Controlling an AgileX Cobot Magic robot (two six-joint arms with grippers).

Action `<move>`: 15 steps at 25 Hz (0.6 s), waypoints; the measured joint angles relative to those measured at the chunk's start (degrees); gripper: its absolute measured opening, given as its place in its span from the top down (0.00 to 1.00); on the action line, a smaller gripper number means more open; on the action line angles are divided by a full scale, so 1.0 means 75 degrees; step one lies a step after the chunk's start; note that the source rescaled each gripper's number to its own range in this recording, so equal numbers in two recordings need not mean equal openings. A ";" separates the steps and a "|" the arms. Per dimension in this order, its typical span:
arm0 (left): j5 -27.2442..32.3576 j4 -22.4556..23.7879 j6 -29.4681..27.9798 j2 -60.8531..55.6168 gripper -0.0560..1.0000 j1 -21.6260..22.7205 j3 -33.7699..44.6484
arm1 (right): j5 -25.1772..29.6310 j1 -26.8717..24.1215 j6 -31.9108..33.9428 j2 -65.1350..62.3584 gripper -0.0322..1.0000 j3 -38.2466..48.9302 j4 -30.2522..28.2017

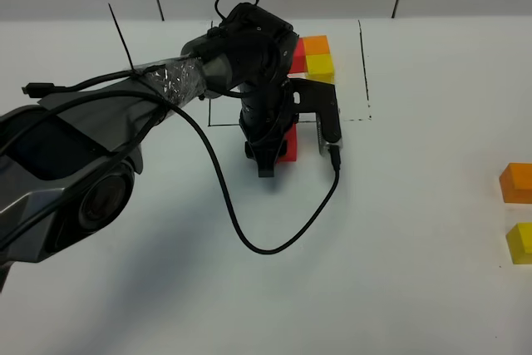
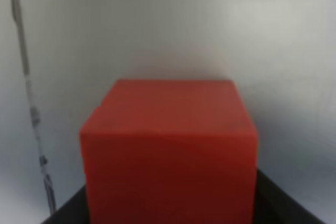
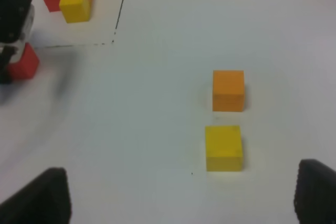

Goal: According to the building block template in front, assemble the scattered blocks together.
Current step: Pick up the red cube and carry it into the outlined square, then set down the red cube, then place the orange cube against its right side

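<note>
White table, with the black-framed building block template at its far side. My left claw is clamping the red cube just outside the frame's near line. Nothing is joined yet. The orange cube and yellow cube are lying near each other, well apart from the red one. They are sitting ahead of my right claw, whose fingers are standing apart, empty.

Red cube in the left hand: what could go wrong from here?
1. The left hand holds the red cube right beside the framed model; opening or backing off could nudge that model.
2. The slack cable looping on the table by that hand could drag any cube brought there.
</note>
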 joint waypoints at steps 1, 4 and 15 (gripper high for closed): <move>0.0000 0.0000 0.0000 0.0000 0.73 0.0000 0.0000 | 0.0000 0.0000 0.0000 0.0000 0.27 0.0000 0.0000; -0.0020 -0.0009 0.0000 -0.0019 0.53 0.0000 0.0000 | 0.0000 0.0000 0.0000 0.0000 0.27 0.0000 0.0000; 0.0263 -0.0016 -0.0440 -0.0939 0.07 0.0008 -0.0002 | 0.0000 0.0000 0.0000 0.0000 0.27 0.0000 0.0000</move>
